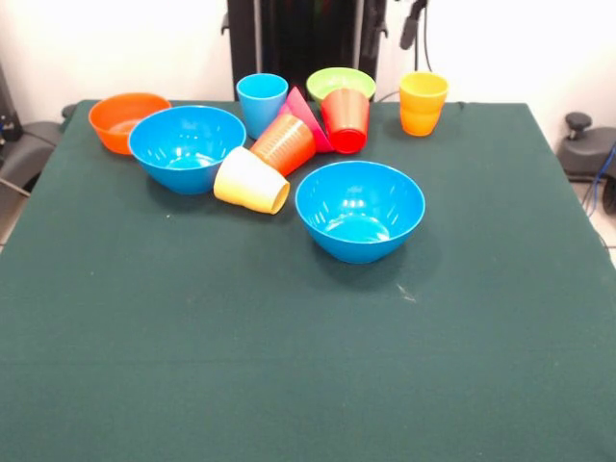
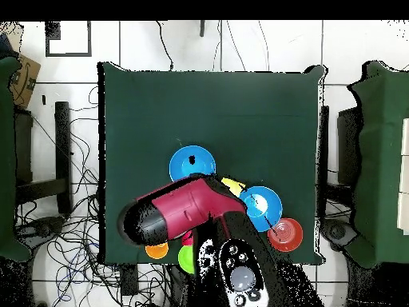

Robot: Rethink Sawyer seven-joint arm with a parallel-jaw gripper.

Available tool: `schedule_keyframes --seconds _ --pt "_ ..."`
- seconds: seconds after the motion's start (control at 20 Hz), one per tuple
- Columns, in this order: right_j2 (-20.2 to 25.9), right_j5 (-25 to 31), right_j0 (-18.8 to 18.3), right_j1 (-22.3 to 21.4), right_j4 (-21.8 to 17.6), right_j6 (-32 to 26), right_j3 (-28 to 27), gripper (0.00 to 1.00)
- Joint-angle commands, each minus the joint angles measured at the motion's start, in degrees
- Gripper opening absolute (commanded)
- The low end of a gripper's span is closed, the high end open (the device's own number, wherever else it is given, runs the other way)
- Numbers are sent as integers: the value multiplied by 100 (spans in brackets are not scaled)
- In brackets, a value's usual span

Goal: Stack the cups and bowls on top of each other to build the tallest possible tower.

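Note:
Several cups and bowls crowd the table's far half; nothing is stacked into a tower. One blue bowl [image 1: 188, 146] stands beside an orange bowl [image 1: 128, 120], and a second blue bowl [image 1: 359, 209] stands nearer the middle. A light blue cup [image 1: 262, 103] and a yellow-orange cup [image 1: 423, 103] are upright. The pale yellow cup [image 1: 251, 181] and orange cup [image 1: 284, 144] lie on their sides. A red cup [image 1: 346, 120] leans with its base toward the front camera against a tilted pink-red bowl [image 1: 306, 117], in front of a lime-green bowl [image 1: 341, 85]. My gripper [image 1: 414, 21] shows only as a dark piece at the top edge, well above the yellow-orange cup.
In the overhead view my red arm [image 2: 184, 209] is folded back over the table's edge by the base, covering part of the cluster. The dark green table [image 1: 308, 366] ends in edges on all sides. Cables lie on the floor around it.

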Motion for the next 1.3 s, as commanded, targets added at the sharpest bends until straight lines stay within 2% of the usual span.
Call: schedule_keyframes --seconds 0.05,0.3,1.3 --pt "-399 -423 409 514 -132 1201 -41 100" --pt "-450 -458 564 647 -111 1320 -141 100" --pt "-725 -948 666 1103 -209 1411 -18 100"
